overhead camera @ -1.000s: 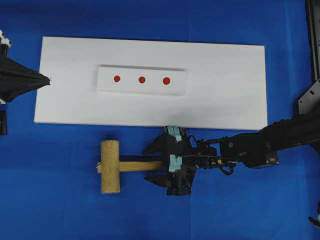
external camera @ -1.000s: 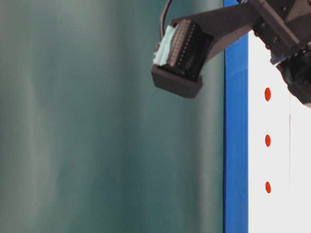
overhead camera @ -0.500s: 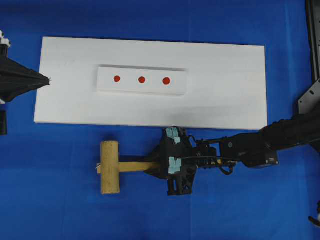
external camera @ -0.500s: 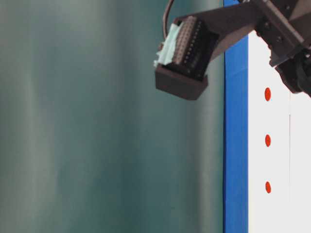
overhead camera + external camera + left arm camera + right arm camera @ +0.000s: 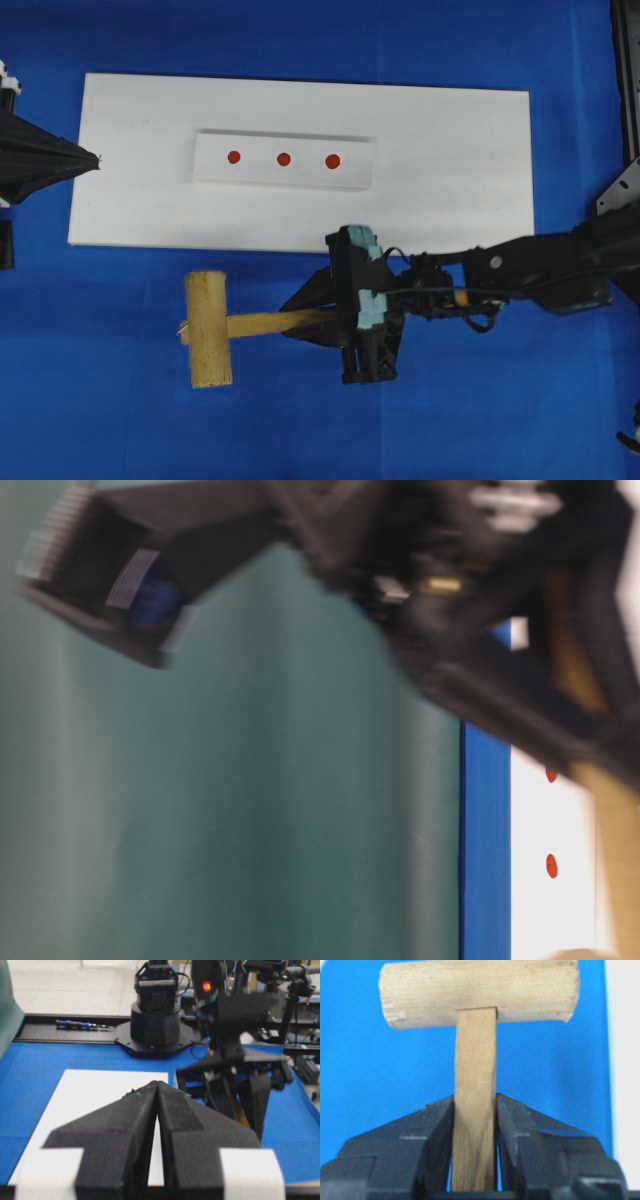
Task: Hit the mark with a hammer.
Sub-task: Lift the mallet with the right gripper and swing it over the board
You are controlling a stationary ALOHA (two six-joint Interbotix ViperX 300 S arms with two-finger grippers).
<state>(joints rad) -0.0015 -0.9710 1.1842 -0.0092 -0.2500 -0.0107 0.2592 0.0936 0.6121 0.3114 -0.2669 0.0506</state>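
We see a white board [image 5: 450, 160] on the blue table [image 5: 100, 420]. The strip [image 5: 284, 160] on it carries the mark [image 5: 233, 157]. Below the board, our right gripper [image 5: 318, 322] clamps the hammer [image 5: 215, 328] by its handle. At the board's left edge, our left gripper [image 5: 95, 158] sits closed, empty.

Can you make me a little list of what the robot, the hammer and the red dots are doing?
hammer: wooden, over the blue cloth, below the white board
right gripper: shut on the hammer's handle
left gripper: shut, holding nothing, at the board's left edge
mark: leftmost of three red dots on the white strip, not hit yet
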